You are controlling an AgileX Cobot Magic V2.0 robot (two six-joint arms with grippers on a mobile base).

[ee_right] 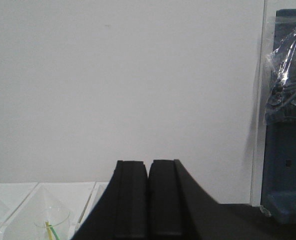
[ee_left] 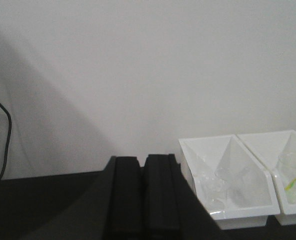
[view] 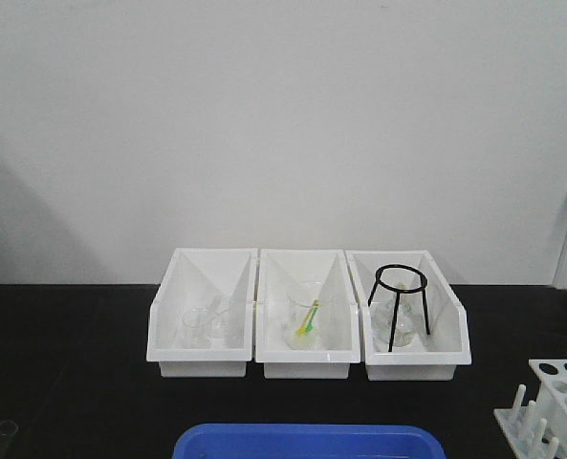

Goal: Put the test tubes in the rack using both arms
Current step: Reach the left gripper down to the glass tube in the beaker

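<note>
Test tubes cannot be told for sure in the front view, only faint clear glass (view: 207,323) in the three bins and on the table at lower left, apart from the rack (view: 556,406) at lower right, whose visible holes look empty, so the transfer seems not begun. In the left wrist view the left gripper (ee_left: 143,160) is pressed together on nothing. In the right wrist view the right gripper (ee_right: 148,164) is likewise closed and empty.

Black table (view: 63,363), three white bins (view: 307,357) in a row, blue tray (view: 307,442), white rack (view: 562,371)
</note>
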